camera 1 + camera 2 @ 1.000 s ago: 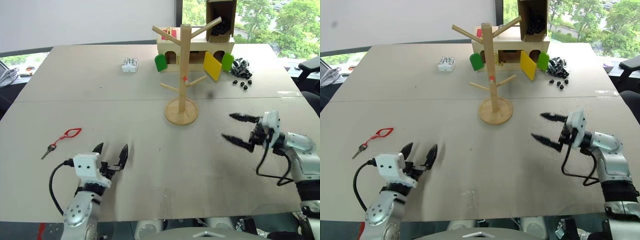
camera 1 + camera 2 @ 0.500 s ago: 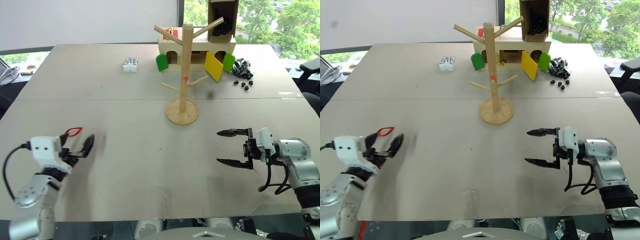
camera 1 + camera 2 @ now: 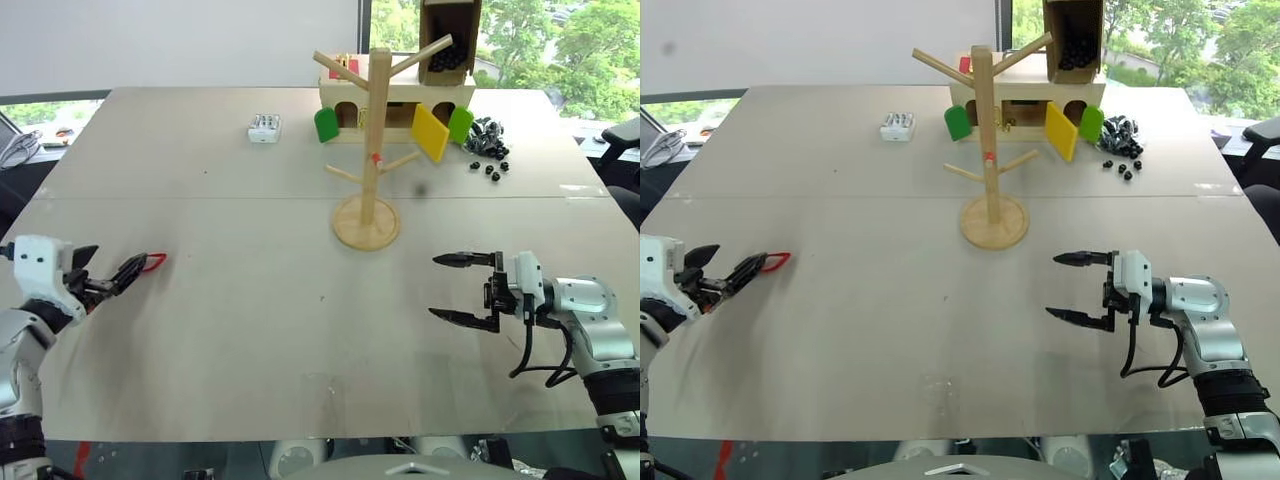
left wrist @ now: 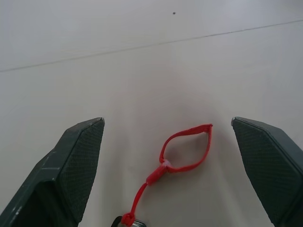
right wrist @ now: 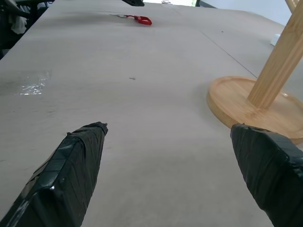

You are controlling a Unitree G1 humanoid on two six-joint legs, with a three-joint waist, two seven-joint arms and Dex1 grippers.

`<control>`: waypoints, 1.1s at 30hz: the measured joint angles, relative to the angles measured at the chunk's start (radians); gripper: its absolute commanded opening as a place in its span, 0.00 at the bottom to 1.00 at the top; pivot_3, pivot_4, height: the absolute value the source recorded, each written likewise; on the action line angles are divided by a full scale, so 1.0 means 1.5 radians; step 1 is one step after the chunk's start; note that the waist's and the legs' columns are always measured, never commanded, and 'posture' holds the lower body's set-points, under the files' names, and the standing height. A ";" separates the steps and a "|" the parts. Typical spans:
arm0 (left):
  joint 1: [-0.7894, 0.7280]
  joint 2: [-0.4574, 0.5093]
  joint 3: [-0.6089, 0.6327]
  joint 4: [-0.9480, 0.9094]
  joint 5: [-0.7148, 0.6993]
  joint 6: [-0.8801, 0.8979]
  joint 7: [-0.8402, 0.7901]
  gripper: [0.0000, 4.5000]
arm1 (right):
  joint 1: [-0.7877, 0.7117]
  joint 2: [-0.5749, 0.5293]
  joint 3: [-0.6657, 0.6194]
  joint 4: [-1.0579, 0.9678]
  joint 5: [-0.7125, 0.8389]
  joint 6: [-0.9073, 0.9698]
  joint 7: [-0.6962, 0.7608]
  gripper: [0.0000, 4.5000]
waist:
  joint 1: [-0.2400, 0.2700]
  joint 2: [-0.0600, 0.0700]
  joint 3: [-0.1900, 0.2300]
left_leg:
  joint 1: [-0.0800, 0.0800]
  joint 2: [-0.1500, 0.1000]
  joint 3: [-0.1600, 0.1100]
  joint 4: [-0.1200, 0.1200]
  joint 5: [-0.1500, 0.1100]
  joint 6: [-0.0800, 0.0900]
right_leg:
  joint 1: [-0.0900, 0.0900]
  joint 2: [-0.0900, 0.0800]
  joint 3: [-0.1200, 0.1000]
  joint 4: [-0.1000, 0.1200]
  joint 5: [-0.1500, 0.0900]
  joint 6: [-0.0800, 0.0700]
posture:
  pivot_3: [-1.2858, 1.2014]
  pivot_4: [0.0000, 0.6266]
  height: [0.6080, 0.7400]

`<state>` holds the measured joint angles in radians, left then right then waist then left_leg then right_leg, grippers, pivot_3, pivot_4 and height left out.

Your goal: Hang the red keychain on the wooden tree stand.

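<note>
The left end effector (image 4: 168, 175) has its fingers spread wide around the red keychain (image 4: 185, 150), which lies flat on the desk (image 3: 250, 300) at the far left. The keychain looks light, thin and floppy, so pinching the loop near its knot seems safest. The wooden tree stand (image 3: 372, 150) is well apart to the right, and the right end effector (image 3: 462, 289) is also spread, holding nothing.

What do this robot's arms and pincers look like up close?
Each arm is silvery-grey metal, built of rounded segments, with a white boxy block at the wrist and a black cable looping alongside. The left gripper and right gripper each have two black pointed fingers. The left one's show a fine textured surface, while the right one's look wrapped in black tape.
</note>
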<state>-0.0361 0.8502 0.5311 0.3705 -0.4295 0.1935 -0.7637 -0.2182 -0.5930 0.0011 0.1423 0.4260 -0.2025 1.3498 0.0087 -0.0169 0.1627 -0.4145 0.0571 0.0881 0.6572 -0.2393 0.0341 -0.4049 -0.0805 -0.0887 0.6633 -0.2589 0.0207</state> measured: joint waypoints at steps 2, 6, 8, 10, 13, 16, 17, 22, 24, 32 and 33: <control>-0.005 0.004 -0.008 0.028 0.010 -0.005 -0.014 0.99 | 0.001 0.000 -0.005 0.000 0.000 0.000 -0.007 1.00 | 0.000 0.000 0.000 | 0.000 0.000 0.000 0.000 0.000 0.000 | 0.000 0.000 0.000 0.000 0.000 0.000 | 0.52 0.24 1.00; -0.015 0.006 -0.016 0.075 0.025 -0.019 -0.032 0.99 | 0.004 0.000 -0.010 -0.003 0.000 0.001 -0.023 1.00 | 0.000 0.000 0.000 | 0.000 0.000 0.000 0.000 0.000 0.000 | 0.000 0.000 0.000 0.000 0.000 0.000 | 0.52 0.24 1.00; -0.017 0.006 -0.019 0.088 0.034 -0.024 -0.036 0.99 | 0.005 0.000 -0.010 -0.006 0.000 0.002 -0.029 1.00 | 0.000 0.000 0.000 | 0.000 0.000 0.000 0.000 0.000 0.000 | 0.000 0.000 0.000 0.000 0.000 0.000 | 0.52 0.24 1.00; -0.020 0.006 -0.021 0.095 0.038 -0.032 -0.040 0.99 | 0.005 -0.001 -0.010 -0.006 0.000 0.003 -0.033 1.00 | 0.000 0.000 0.000 | 0.000 0.000 0.000 0.000 0.000 0.000 | 0.000 0.000 0.000 0.000 0.000 0.000 | 0.52 0.24 1.00; -0.022 0.006 -0.022 0.104 0.045 -0.037 -0.042 0.99 | 0.005 -0.001 -0.011 -0.008 0.001 0.005 -0.037 1.00 | 0.000 0.000 0.000 | 0.000 0.000 0.000 0.000 0.000 0.000 | 0.000 0.000 0.000 0.000 0.000 0.000 | 0.52 0.24 1.00; -0.025 0.006 -0.026 0.109 0.051 -0.041 -0.046 0.99 | 0.005 -0.002 -0.011 -0.008 0.001 0.005 -0.042 1.00 | 0.000 0.000 0.000 | 0.000 0.000 0.000 0.000 0.000 0.001 | 0.000 0.000 0.000 0.000 0.000 0.000 | 0.52 0.24 1.00; -0.027 0.006 -0.028 0.111 0.054 -0.043 -0.046 0.99 | 0.005 -0.002 -0.011 -0.008 0.001 0.005 -0.044 1.00 | 0.000 0.000 0.000 | 0.000 0.000 0.000 0.000 0.000 0.001 | 0.000 0.000 0.000 0.000 0.000 0.000 | 0.52 0.24 1.00; -0.045 0.006 -0.037 0.134 0.062 -0.053 -0.048 0.87 | 0.002 -0.003 -0.011 -0.008 0.001 0.005 -0.048 1.00 | 0.000 0.000 0.000 | 0.000 0.000 0.000 0.000 -0.001 0.001 | 0.000 0.000 0.000 0.000 0.000 0.000 | 0.52 0.24 1.00; -0.052 0.006 -0.041 0.140 0.062 -0.056 -0.052 0.69 | 0.002 -0.003 -0.011 -0.008 0.001 0.005 -0.049 1.00 | 0.001 0.000 0.000 | 0.000 0.000 0.000 0.000 -0.001 0.001 | 0.000 0.000 0.000 0.001 0.000 0.000 | 0.52 0.24 1.00; -0.064 0.006 -0.047 0.165 0.064 -0.074 -0.054 0.01 | 0.003 -0.004 -0.013 -0.009 0.006 0.012 -0.050 1.00 | 0.000 0.000 0.000 | 0.000 0.000 0.000 0.000 0.000 0.001 | 0.000 0.000 0.000 0.001 0.000 0.000 | 0.52 0.24 1.00; -0.065 0.006 -0.047 0.166 0.065 -0.075 -0.054 0.01 | 0.004 -0.005 -0.013 -0.011 0.007 0.014 -0.049 1.00 | 0.000 0.000 0.000 | 0.000 0.000 0.000 0.000 0.000 0.001 | 0.000 0.000 0.000 0.001 0.000 0.000 | 0.52 0.24 1.00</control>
<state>-0.1332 0.8595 0.4609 0.6202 -0.3314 0.0816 -0.8449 -0.2129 -0.6012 -0.0177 0.1258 0.4365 -0.1813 1.2756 0.0094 -0.0170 0.1626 -0.4143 0.0572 0.0881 0.6572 -0.2400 0.0354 -0.4050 -0.0807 -0.0888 0.6642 -0.2588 0.0207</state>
